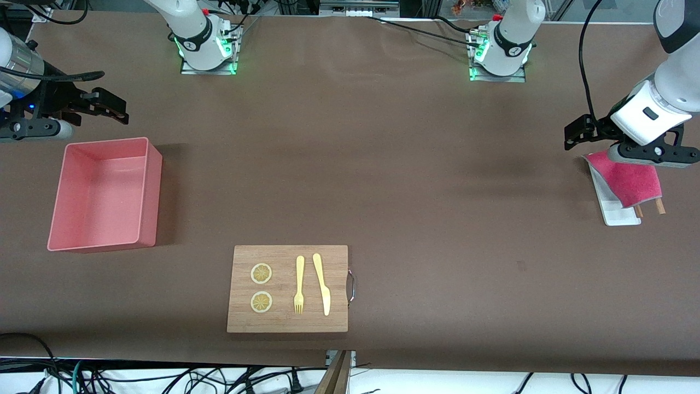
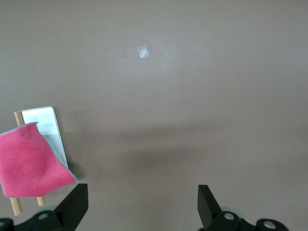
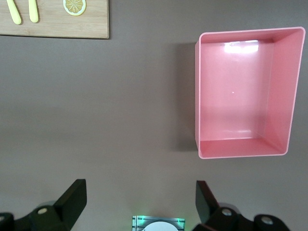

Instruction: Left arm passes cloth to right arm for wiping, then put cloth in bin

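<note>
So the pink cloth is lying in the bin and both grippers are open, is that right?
Not quite. The bin holds nothing; the cloth lies draped over the white tray at the left arm's end of the table, as the front view shows. The left gripper and right gripper are open.

A brown table carries the bin, a cutting board and a white tray.

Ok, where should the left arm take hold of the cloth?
Probably the cloth's loose corner that overhangs the white tray in the left wrist view. Come from above with the left end effector open; that corner is free of the tray and the wooden sticks.
</note>
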`<move>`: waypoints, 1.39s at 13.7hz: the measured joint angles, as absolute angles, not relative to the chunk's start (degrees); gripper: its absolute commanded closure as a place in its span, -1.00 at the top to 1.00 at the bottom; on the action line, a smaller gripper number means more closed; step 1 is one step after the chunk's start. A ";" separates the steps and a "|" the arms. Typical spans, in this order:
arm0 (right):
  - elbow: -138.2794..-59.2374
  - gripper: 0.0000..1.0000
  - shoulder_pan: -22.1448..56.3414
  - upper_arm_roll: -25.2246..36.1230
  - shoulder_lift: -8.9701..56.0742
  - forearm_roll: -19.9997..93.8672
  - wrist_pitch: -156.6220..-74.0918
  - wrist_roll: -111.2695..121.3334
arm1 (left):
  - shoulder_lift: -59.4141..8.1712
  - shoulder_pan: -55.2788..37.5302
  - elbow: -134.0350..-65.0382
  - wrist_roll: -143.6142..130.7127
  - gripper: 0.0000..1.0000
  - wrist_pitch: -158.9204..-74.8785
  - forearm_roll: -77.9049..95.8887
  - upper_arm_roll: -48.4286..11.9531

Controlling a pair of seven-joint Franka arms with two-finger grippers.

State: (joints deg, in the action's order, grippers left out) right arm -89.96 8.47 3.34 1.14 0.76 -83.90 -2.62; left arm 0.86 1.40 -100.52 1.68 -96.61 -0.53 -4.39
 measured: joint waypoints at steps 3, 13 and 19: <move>-89.96 1.00 8.28 3.40 1.14 0.76 -83.90 -2.62 | 0.78 1.55 -100.44 1.68 1.00 -96.60 -0.53 -4.29; -89.96 1.00 8.24 3.40 1.15 0.76 -83.91 -2.62 | 0.34 1.36 -99.02 1.68 1.00 -95.66 -0.53 -5.93; -89.96 1.00 8.23 3.40 1.15 0.76 -83.91 -2.62 | -0.97 1.69 -99.01 1.71 1.00 -93.92 -0.97 -5.34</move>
State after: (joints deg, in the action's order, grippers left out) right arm -89.96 8.23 3.40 1.15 0.76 -83.91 -2.62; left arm -0.97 1.69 -99.01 1.71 -93.92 -0.97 -5.34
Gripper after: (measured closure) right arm 0.000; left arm 0.000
